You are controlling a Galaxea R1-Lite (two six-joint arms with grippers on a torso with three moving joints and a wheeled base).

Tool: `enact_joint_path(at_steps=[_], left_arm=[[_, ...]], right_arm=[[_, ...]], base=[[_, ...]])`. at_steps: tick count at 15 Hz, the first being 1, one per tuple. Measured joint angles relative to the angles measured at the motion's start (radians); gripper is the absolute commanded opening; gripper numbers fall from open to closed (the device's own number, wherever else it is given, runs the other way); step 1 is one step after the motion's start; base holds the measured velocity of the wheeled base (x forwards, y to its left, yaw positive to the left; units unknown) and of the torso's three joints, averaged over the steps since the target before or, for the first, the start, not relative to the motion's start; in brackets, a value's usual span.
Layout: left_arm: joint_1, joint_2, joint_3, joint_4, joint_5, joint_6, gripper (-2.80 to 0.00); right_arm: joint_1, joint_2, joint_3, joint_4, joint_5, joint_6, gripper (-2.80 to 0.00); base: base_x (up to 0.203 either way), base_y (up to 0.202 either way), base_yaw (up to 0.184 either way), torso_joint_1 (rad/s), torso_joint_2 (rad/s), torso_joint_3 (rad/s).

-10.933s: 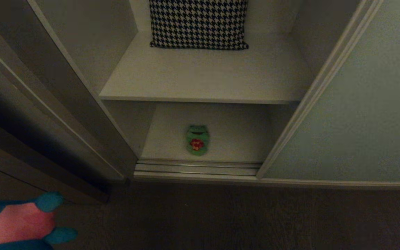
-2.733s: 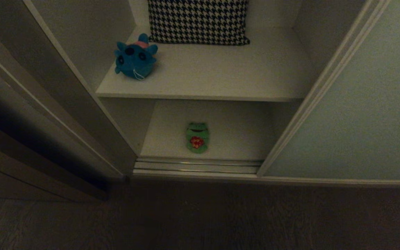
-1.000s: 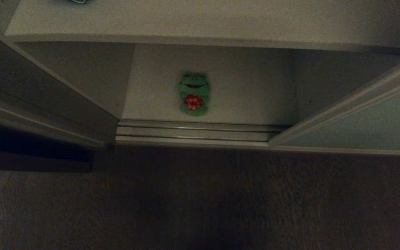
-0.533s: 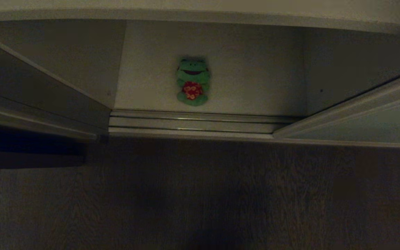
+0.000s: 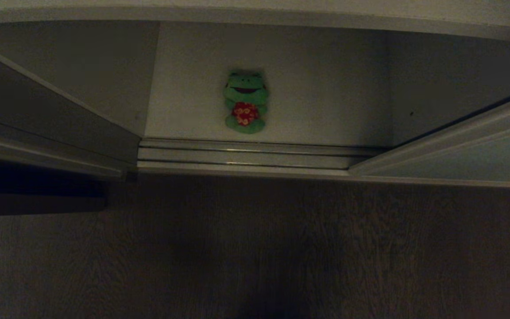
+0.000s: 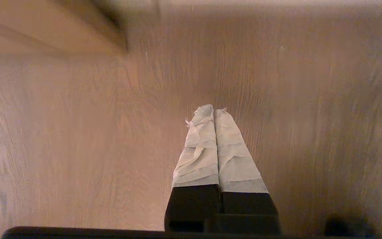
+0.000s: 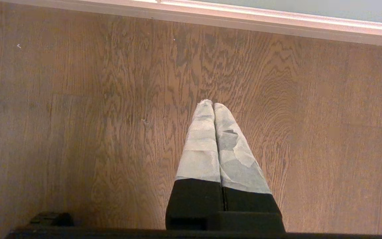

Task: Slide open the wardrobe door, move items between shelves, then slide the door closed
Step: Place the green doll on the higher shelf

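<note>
Currently you are looking down at the green frog plush (image 5: 245,103), which is lying on its back on the bottom shelf (image 5: 321,106) of the open wardrobe, red chest patch facing up. Taking the frog as your reference: the ribbed metal floor track (image 5: 246,156) is running just in front of it, between the frog and the dark wood floor (image 5: 255,248); the front edge of the upper shelf (image 5: 255,15) is crossing well above it; the sliding wardrobe door (image 5: 467,159) is standing well to the right of it, pushed aside and leaving the opening uncovered; and the white inner side wall (image 5: 73,66) is standing well to the left of it. Neither arm is appearing in the head view, and nothing is touching the frog. You are seeing the left gripper (image 6: 210,111) only in its own wrist view, where its taped fingers are pressing together with nothing between them, pointing down at the floor away from the frog. You are seeing the right gripper (image 7: 212,104) the same way, taped fingers pressing tip to tip and holding nothing, hanging over the floor near the cream bottom rail (image 7: 277,25) of the door. The teal-blue plush is lying outside every view.
</note>
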Motion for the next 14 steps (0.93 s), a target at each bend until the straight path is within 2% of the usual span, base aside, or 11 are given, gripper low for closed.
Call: enact_joint_path(at_steps=[3,6,8,11,14], left_arm=[[-0.001,0.112,-0.133,0.098,-0.041,-0.011,-2.80],[-0.003,0.407,-0.284,0.150,-0.105,-0.078,-2.80],[-0.004,0.652,-0.370,0.148,-0.155,-0.095,-2.80],[-0.006,1.023,-0.457,0.048,-0.225,-0.088,-2.80],[-0.034,1.340,-0.562,-0.145,-0.259,-0.105,-2.80]], right_arm=[[0.000,0.000,0.000,0.000,0.000,0.000,-2.80],[0.000,0.000,0.000,0.000,0.000,0.000,-2.80],[0.000,0.000,0.000,0.000,0.000,0.000,-2.80],[0.000,0.000,0.000,0.000,0.000,0.000,-2.80],[0.000,0.000,0.000,0.000,0.000,0.000,-2.80]], base=[[0.000,0.000,0.000,0.000,0.00,0.000],[0.000,0.000,0.000,0.000,0.00,0.000],[0.000,0.000,0.000,0.000,0.00,0.000],[0.000,0.000,0.000,0.000,0.00,0.000],[0.000,0.000,0.000,0.000,0.00,0.000]])
